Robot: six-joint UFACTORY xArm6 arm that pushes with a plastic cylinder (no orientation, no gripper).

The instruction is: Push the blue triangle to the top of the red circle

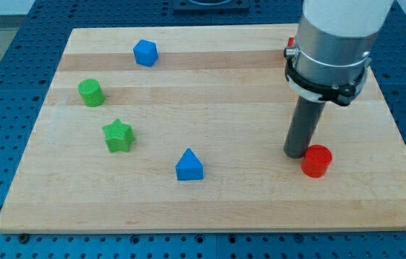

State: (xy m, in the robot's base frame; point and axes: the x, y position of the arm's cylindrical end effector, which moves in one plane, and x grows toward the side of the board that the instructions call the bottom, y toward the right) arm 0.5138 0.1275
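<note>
While my tip (pixel 294 153) rests on the board (pixel 210 201), it stands just beside the red circle (pixel 317 160), at that block's upper-left edge; contact cannot be confirmed. The rod carries no jaws and holds nothing. The blue triangle (pixel 189 165) lies well apart, toward the view's left of the red circle and slightly lower. A blue block (pixel 145 52) of unclear shape sits near the top left. A green cylinder (pixel 91 93) and a green star (pixel 119 135) occupy the left side.
</note>
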